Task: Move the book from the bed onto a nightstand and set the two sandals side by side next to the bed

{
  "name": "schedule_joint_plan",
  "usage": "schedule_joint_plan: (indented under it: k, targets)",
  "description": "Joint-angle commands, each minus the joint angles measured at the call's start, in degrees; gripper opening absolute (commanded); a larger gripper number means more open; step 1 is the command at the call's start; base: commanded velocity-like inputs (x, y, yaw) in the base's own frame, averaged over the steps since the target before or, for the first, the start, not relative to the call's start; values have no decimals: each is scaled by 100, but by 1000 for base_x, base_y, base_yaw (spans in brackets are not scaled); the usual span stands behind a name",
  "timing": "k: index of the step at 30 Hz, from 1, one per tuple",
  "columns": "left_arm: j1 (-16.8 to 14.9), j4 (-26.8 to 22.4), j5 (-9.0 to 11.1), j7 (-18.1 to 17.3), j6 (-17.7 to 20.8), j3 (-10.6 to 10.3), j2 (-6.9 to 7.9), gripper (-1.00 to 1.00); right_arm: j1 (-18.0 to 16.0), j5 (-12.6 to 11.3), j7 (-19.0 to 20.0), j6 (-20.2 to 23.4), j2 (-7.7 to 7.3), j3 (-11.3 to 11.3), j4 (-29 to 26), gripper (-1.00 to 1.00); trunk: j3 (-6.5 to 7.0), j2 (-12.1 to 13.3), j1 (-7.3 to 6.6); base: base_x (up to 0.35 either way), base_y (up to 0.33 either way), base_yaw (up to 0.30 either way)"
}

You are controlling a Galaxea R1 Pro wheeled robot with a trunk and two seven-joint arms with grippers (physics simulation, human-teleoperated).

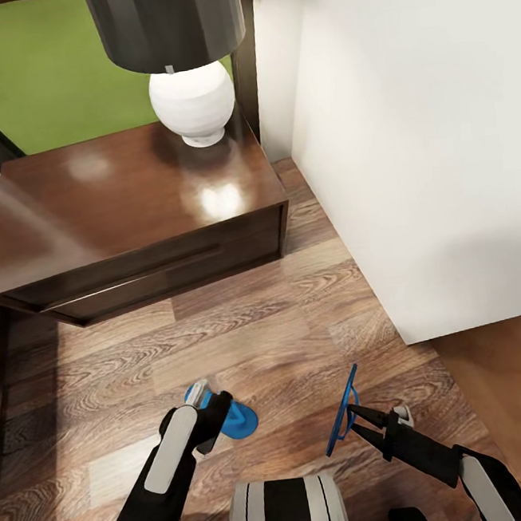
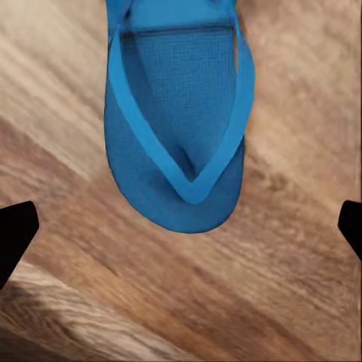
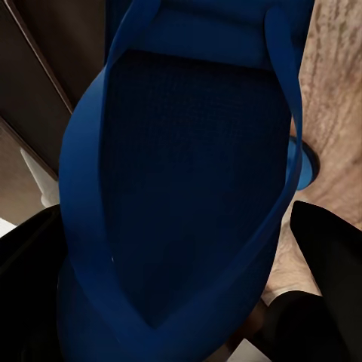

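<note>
Left sandal (image 1: 233, 420): laid flat on the floor (image 1: 244, 334), under the left gripper (image 1: 202, 407), whose fingers are spread apart.
Right sandal (image 1: 341, 412): held on edge, clamped in the right gripper (image 1: 359, 420).
Nightstand (image 1: 126, 202): no book placed on it.
Left: second sandal's placement, judged pending.

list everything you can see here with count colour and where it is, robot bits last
sandals: 2, bright blue; one lying on the floor under the left gripper, the other held on edge off the floor by the right gripper
nightstand: 1, glossy dark brown, against the wall ahead
lamp: 1, white round base with dark shade, on the nightstand's back right corner
floor: brown wood planks
wall: white, to the right
left gripper: 1, black and white, open over the lying sandal
right gripper: 1, black, shut on the upright sandal
</note>
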Motion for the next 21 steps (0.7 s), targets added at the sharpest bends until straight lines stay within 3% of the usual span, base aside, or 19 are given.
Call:
schedule_joint_plan:
  k: [1, 8, 12, 14, 17, 21]
  targets:
    - [-115, 14, 15, 0, -57, 0, 0, 100, -2, 14, 24, 20, 1, -7, 0, -100, -3, -1, -1, 0, 0, 0]
    - [-275, 92, 8, -401, -391, -5, 0, 100, -2, 14, 25, 20, 0, -11, 0, -100, -3, -1, -1, 0, 0, 0]
    - [-333, 392, 0, -1011, -615, -7, 0, 100, -2, 14, 25, 20, 1, -11, 0, -100, -3, -1, -1, 0, 0, 0]
    - [-339, 641, -210, -1220, -1028, -7, 0, 100, -2, 14, 25, 20, 1, -12, 0, -100, -3, -1, -1, 0, 0, 0]
    - [-341, 810, -777, -1301, -1401, -7, -4, 100, -2, 14, 25, 20, 1, -12, 0, -100, -3, -1, -1, 0, 0, 0]
    - [-342, 991, -1098, -1326, -1657, 0, -1, 100, -2, 14, 25, 20, 1, -12, 0, -100, -3, -1, -1, 0, 0, 0]
